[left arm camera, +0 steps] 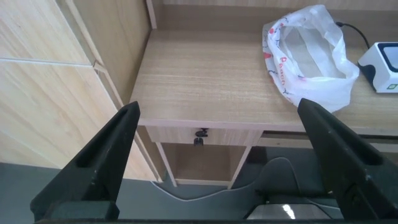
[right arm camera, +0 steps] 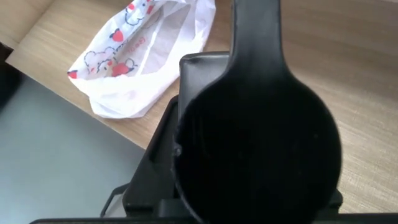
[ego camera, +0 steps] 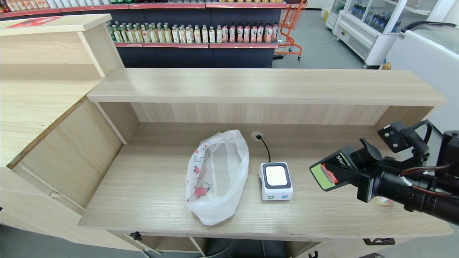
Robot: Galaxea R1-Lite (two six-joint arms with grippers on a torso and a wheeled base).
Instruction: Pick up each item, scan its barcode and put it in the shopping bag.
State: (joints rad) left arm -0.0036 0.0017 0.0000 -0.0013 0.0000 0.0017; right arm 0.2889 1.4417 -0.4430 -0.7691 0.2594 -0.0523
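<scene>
In the head view, you are seeing the right gripper [ego camera: 349, 166] pinching a small dark packet with a green and red label [ego camera: 327, 175], holding it in the air above the right part of the pale wooden counter [ego camera: 143, 193]. The packet is hanging to the right of the white box scanner with a dark-framed window [ego camera: 275, 181], near it but not over the window. I judge that the scan is not yet done. The translucent white plastic shopping bag with red cartoon prints [ego camera: 217, 175] is lying open just left of the scanner and is looking empty, so bagging is probably not started either. The packet's label is facing up and towards the scanner, and the packet is tilting.

In the left wrist view, you are looking past the left gripper [left arm camera: 219, 109], whose fingers are spreading wide and gripping nothing, well above the level of the counter top and well apart from the bag.

In the right wrist view, a black rounded shape [right arm camera: 255, 124] is blocking the middle. You cannot tell the grip from it, and the bag is lying beyond.
</scene>
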